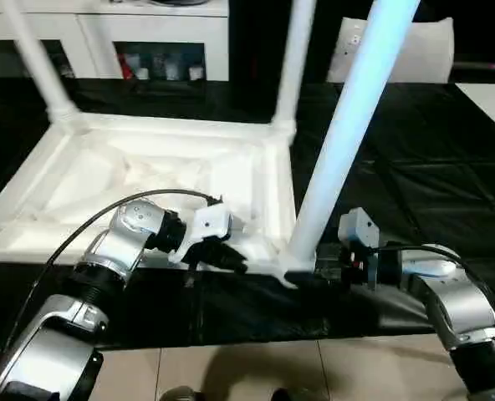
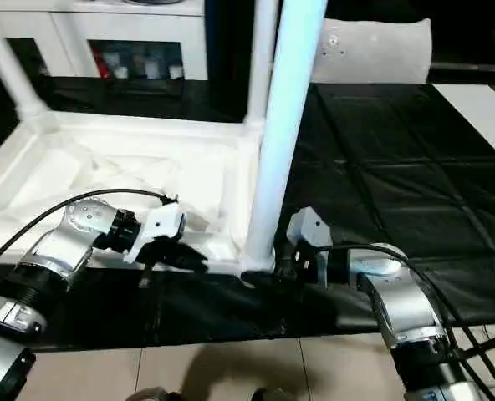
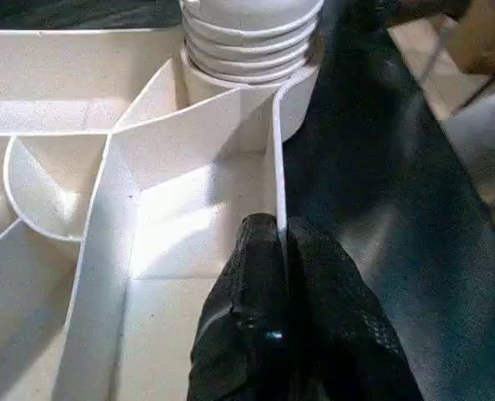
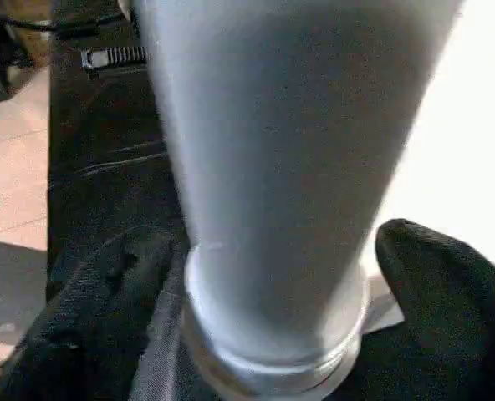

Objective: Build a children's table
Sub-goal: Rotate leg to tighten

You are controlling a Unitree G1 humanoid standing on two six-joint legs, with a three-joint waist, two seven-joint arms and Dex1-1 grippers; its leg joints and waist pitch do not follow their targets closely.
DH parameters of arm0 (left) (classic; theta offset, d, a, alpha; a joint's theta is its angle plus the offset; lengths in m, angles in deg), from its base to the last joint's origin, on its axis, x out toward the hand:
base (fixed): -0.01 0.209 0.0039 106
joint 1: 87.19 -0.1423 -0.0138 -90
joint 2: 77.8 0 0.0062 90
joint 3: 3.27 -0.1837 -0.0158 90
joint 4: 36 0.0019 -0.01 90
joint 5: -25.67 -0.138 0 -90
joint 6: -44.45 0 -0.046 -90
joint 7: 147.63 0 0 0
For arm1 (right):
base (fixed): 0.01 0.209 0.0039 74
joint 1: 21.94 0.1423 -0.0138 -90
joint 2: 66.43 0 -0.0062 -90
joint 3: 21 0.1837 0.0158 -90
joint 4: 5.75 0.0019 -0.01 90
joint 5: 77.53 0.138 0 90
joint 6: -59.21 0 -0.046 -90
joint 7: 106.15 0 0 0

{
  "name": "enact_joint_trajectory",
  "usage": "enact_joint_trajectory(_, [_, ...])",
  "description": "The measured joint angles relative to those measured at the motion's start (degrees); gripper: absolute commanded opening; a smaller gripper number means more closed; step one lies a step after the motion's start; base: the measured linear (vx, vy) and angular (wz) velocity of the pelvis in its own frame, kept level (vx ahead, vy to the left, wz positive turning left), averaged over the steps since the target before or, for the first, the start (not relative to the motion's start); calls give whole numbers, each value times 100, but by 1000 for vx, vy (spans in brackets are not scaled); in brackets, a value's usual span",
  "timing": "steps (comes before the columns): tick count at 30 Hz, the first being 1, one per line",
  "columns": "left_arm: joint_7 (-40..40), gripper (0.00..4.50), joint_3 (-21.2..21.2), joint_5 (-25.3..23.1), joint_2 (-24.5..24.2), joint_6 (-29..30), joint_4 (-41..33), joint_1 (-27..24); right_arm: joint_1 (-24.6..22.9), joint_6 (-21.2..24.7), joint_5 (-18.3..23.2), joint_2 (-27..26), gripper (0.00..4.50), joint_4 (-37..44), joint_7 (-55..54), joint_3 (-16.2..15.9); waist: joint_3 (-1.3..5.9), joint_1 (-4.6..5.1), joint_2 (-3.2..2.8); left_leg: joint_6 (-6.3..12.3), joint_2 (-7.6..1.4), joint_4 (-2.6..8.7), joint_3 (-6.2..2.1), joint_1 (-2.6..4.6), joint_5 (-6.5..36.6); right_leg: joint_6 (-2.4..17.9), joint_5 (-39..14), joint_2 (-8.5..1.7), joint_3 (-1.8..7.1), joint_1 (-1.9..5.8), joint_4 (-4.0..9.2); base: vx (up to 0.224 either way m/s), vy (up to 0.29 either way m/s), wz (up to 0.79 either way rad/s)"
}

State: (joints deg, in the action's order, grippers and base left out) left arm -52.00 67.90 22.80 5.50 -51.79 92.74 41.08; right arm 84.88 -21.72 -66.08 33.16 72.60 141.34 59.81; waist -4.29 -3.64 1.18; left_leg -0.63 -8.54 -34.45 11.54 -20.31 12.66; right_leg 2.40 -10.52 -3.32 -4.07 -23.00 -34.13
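The children's table lies upside down on the black cloth, its ribbed white top (image 1: pixel 89 180) facing up. Three white legs stand in its corner sockets: a far left leg (image 1: pixel 38 63), a far right leg (image 1: pixel 293 58) and a near right leg (image 1: pixel 348 125). My left gripper (image 1: pixel 231 257) is shut on the top's thin near rim (image 3: pixel 278 150), close to the near right socket. My right gripper (image 1: pixel 331 267) is open around the base of the near right leg (image 4: pixel 273 167). One of its fingers (image 4: pixel 105 284) sits on each side of the leg, the other (image 4: pixel 431 267) standing a little apart from it.
The black cloth (image 1: pixel 415 167) covers the work surface, whose front edge meets a tiled floor (image 1: pixel 273 368). A white cabinet (image 1: pixel 147 33) and a white cushion-like object (image 1: pixel 415 46) stand behind. A white panel (image 1: pixel 494 100) lies at the far right.
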Motion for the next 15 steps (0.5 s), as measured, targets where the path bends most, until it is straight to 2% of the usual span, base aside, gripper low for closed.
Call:
enact_joint_trajectory(6, [-258,0,-113,23,-45,-287,228,145,112,-61,8,1,362,-39,242,-140,0,-60,29,0,0,-1,0,-2,0,0,0,-1,-1,-1,-2,0,0,0])
enact_joint_trajectory(10, [-384,0,-137,23,-47,-429,349,229,119,-124,4,37,325,-124,429,-264,-1,-146,33,1,0,-1,0,-3,0,0,0,-2,-1,-1,-3,0,0,0])
enact_joint_trajectory(15, [-400,0,-138,27,-45,-527,447,261,138,-214,4,37,291,-193,499,-297,2,-149,43,0,0,-2,1,-2,0,0,0,-2,-1,-1,-4,0,0,0])
